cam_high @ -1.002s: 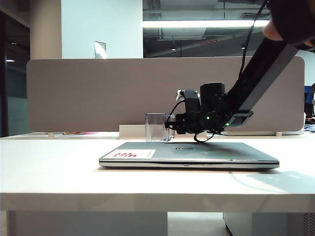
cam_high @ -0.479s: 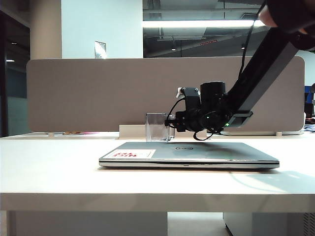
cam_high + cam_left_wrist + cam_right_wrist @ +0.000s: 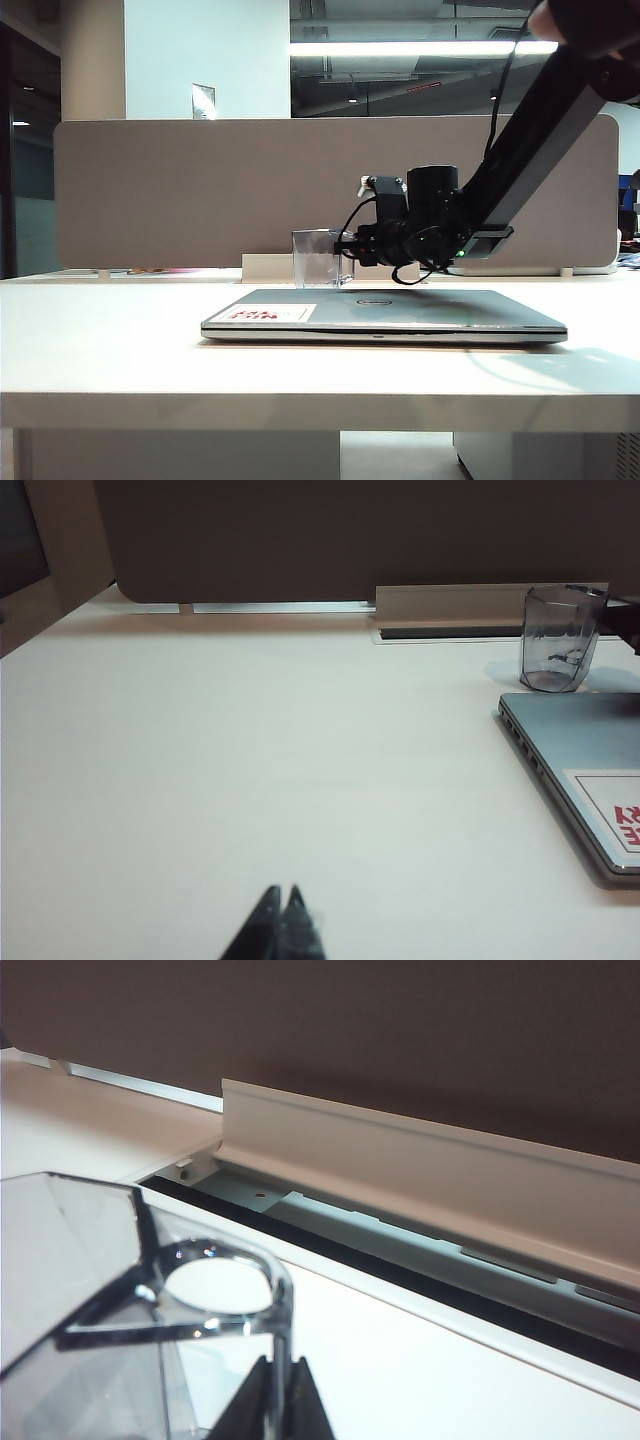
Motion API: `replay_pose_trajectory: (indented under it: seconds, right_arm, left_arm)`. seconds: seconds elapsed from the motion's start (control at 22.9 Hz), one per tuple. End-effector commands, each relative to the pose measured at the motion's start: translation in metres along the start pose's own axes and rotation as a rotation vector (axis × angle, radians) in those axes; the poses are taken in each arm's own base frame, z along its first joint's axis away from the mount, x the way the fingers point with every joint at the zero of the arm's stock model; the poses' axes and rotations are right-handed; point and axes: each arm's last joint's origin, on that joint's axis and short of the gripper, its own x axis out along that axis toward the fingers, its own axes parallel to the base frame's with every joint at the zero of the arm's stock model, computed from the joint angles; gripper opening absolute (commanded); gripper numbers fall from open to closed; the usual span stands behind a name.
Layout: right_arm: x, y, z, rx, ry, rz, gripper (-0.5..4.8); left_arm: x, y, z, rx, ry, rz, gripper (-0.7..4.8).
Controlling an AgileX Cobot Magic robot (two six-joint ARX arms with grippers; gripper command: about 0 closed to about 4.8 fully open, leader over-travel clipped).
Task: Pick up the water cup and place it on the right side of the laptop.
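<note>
Behind the laptop (image 3: pixel 385 313), right gripper (image 3: pixel 345 247) clamps the upright water cup (image 3: pixel 315 258) handle; left gripper (image 3: pixel 282 905) clenched.

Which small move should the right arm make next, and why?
Probably a short lift straight up. The right gripper has its jaws shut on the handle of the water cup, which is behind the laptop and looks barely off the table. The left gripper rests shut, far away.

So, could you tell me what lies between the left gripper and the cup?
Only bare table: the left wrist view shows nothing between the left gripper and the cup.
</note>
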Motion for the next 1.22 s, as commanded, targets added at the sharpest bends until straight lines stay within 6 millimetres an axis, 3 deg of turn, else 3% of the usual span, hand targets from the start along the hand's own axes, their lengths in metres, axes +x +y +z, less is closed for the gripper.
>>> replay_pose_trajectory:
  seconds: [0.04,0.52,0.96,1.22]
  right_arm:
    - [0.0,0.001,0.008,-0.006,-0.02,0.001,-0.01]
    - [-0.011,-0.006,0.062,0.027,0.011,-0.045,-0.01]
    - [-0.039,-0.042,0.108,0.076,0.139,-0.13,-0.02]
    - [-0.067,-0.07,0.145,0.062,0.182,-0.174,-0.01]
  left_arm:
    - [0.0,0.0,0.002,0.0,-0.008,-0.003,-0.04]
    - [0.0,0.0,0.001,0.0,-0.007,-0.003,-0.04]
    - [0.0,0.0,-0.001,-0.001,0.014,-0.004,-0.04]
    - [0.0,0.0,-0.002,-0.002,0.026,-0.006,-0.04]
